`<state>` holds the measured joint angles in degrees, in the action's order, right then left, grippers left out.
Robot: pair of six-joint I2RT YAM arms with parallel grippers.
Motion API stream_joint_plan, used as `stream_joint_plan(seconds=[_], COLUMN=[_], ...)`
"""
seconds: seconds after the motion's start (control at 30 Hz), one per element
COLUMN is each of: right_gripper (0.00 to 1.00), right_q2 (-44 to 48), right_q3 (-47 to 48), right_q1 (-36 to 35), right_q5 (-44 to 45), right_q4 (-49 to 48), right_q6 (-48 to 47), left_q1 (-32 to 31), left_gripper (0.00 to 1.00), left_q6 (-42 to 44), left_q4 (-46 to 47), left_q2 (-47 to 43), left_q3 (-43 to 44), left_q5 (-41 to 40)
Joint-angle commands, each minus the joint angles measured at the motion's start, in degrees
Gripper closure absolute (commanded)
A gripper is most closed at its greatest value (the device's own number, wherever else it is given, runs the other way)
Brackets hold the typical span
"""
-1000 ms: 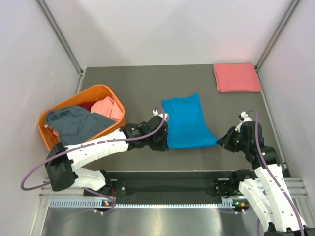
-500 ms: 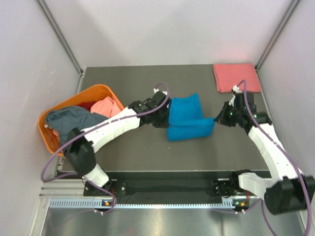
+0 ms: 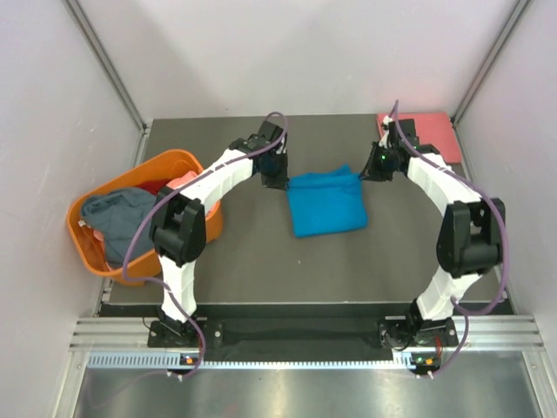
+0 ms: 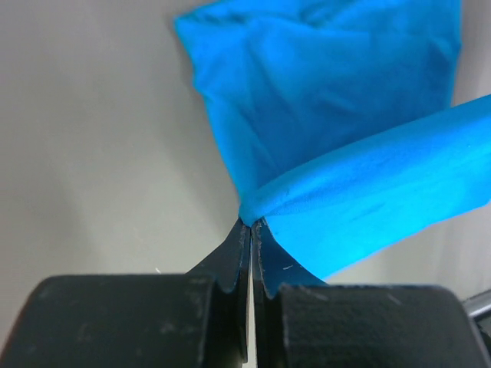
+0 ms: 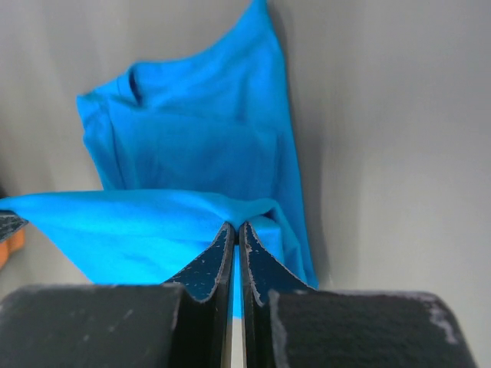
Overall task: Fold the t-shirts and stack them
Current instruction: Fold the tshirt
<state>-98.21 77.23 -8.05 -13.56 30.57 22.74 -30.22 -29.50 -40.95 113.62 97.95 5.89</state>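
now bright blue cloth t-shirt [image 3: 326,202] lies doubled, near hem carried to far edge; your left gripper [image 4: 251,226] and right gripper [image 5: 235,228] both pinched tight on its corners; lay flat, release.

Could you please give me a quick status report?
Left claw, right claw shut on bright blue cloth t-shirt, mid-fold. Folded salmon-pink shirt far right corner. Nothing blocking.

White arms [image 3: 222,170], black joints [image 3: 178,233], looping purple cables [image 3: 275,114]
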Motion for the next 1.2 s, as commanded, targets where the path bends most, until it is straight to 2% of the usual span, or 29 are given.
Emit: stream_joint_plan(seconds=[0.0,0.23,0.37,0.67,0.9,0.93,0.97,1.03,1.07,1.17], right_gripper=[1.00,1.00,1.00,1.00,1.00,0.99,0.98,0.96,0.94,0.86], right_q2=[-3.11,-11.99,-13.49,-18.06,-21.40,-21.67,-21.84,-22.55,-22.90,-23.34], right_q3=[6.70,14.87,16.19,19.97,21.91,22.00,22.08,22.70,23.05,24.81], right_q1=[0.67,0.67,0.93,1.73,2.43,2.52,2.60,2.87,3.04,3.13], right_q5=[-1.47,-1.21,-0.15,-0.85,-1.99,-2.08,-2.17,-2.34,-2.61,-3.66], right_q4=[-4.28,-3.58,-3.85,-4.29,-5.25,-5.52,-5.95,-6.31,-6.83,-6.40], right_q6=[-0.42,-0.77,-0.42,-0.24,0.20,0.28,0.37,0.64,0.90,0.73], left_q1=[2.53,6.75,7.80,8.95,9.56,9.65,9.65,9.91,10.00,10.35], left_gripper=[1.00,1.00,1.00,1.00,1.00,0.99,0.89,0.83,0.75,0.69], left_q6=[3.91,6.47,7.26,8.14,8.14,8.57,8.84,9.63,10.15,12.09], left_q4=[0.94,9.83,12.29,11.68,12.82,13.35,13.61,13.79,13.70,11.77], left_q2=[2.56,7.57,10.47,17.06,19.09,19.35,19.88,20.76,21.54,21.99], left_q3=[3.73,5.84,8.03,14.81,16.39,16.74,16.83,18.58,19.29,22.28], left_q5=[2.28,12.38,13.62,12.39,10.02,10.19,10.02,10.10,10.28,10.46])
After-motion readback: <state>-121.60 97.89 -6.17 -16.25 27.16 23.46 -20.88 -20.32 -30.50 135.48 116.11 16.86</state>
